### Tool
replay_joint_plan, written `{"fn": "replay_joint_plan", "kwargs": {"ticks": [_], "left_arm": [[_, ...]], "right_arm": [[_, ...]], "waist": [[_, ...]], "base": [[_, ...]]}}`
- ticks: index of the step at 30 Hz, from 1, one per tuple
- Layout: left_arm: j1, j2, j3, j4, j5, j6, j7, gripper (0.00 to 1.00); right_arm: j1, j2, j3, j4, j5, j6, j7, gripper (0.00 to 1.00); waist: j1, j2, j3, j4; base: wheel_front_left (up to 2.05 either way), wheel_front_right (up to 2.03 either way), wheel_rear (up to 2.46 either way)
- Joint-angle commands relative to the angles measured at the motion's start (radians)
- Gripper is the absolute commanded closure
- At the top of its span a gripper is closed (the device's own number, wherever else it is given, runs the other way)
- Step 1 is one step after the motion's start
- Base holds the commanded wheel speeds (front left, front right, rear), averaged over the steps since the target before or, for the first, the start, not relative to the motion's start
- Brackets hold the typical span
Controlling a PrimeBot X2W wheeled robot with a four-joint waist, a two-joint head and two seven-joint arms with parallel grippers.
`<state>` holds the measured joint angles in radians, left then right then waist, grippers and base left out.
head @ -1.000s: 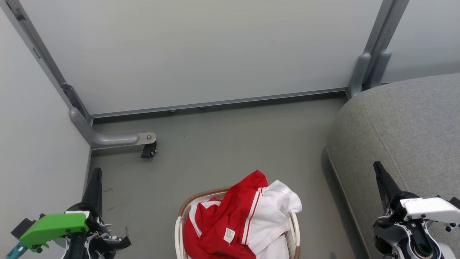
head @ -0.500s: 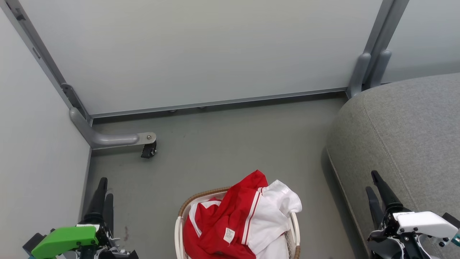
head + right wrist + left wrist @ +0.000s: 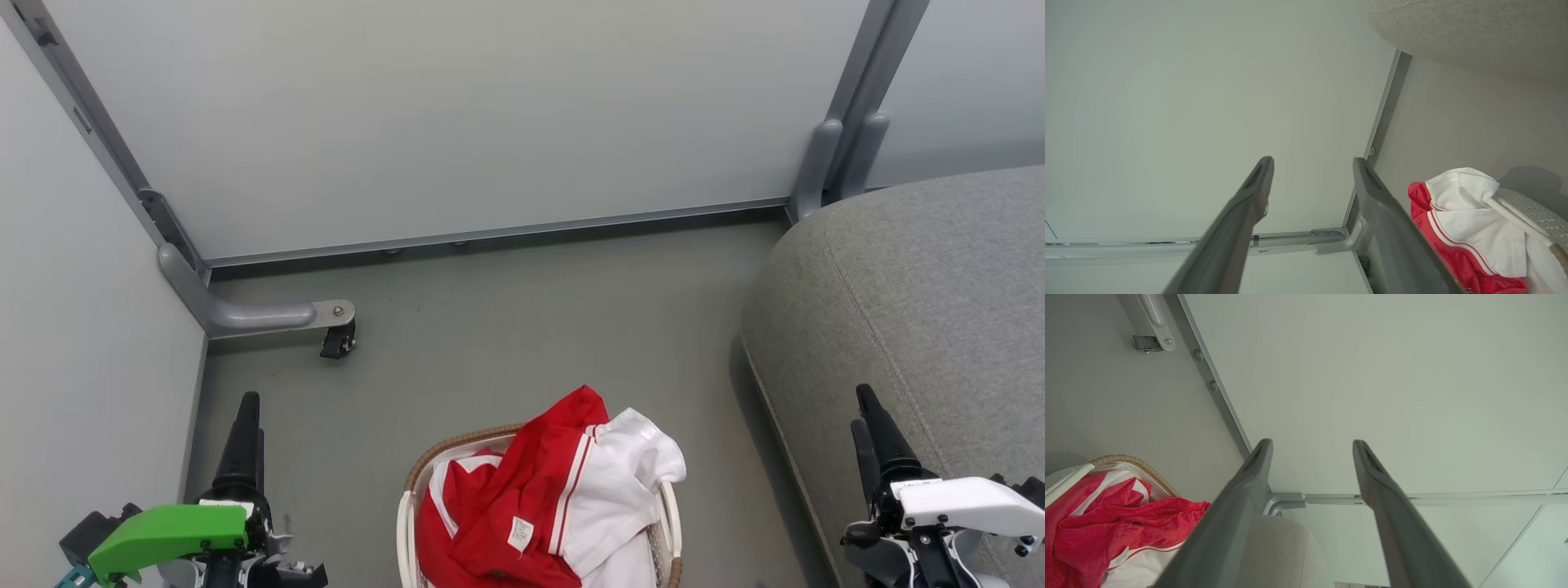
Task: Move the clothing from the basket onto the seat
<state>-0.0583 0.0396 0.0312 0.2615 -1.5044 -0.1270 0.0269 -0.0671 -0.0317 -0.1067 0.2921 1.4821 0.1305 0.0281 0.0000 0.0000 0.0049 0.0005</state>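
Observation:
The clothing (image 3: pixel 539 506), a red and white heap with striped trim and a small white label, fills the basket (image 3: pixel 441 456) at the bottom centre of the head view and spills over its brown woven rim. The seat (image 3: pixel 939 310), a grey sofa, stands to the right. My left gripper (image 3: pixel 251 416) is open above the floor to the left of the basket. My right gripper (image 3: pixel 859 407) is open over the sofa's front edge. Each wrist view shows spread jaws with nothing between them: left gripper (image 3: pixel 1312 443) beside the clothing (image 3: pixel 1106 514), right gripper (image 3: pixel 1312 160) beside the clothing (image 3: pixel 1461 220).
Pale partition panels close off the back and left. A grey partition foot with a black caster (image 3: pixel 336 339) juts onto the floor at the left, and a grey post (image 3: pixel 824 163) stands by the sofa's back corner. Grey floor (image 3: pixel 522 327) lies beyond the basket.
Both grippers have opened from shut. The left one has shifted a little to the right, and the right one has dropped slightly lower. Basket and clothing have not moved.

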Motion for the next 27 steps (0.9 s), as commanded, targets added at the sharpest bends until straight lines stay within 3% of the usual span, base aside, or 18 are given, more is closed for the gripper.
{"fn": "replay_joint_plan", "kwargs": {"ticks": [1,16,27], "left_arm": [[-0.016,0.005,-0.006,-0.026,0.036,-0.001,-0.012,0.0],[-0.036,0.007,-0.028,-0.1,0.349,0.0,-0.071,0.0],[-0.015,0.008,-0.055,-0.112,0.572,0.022,-0.109,0.0]], "right_arm": [[-0.01,-0.009,-0.005,-0.029,-0.044,0.0,-0.013,0.0],[-0.007,-0.012,0.031,-0.156,-0.474,0.0,-0.072,0.0],[0.011,-0.013,0.075,-0.156,-0.705,0.0,-0.11,0.0]], "waist": [[0.0,0.0,0.0,0.0],[0.0,0.0,0.005,0.004],[0.0,0.0,0.008,0.007]], "base": [[0.0,0.0,0.0],[0.0,0.0,0.0],[0.0,0.0,0.0]]}}
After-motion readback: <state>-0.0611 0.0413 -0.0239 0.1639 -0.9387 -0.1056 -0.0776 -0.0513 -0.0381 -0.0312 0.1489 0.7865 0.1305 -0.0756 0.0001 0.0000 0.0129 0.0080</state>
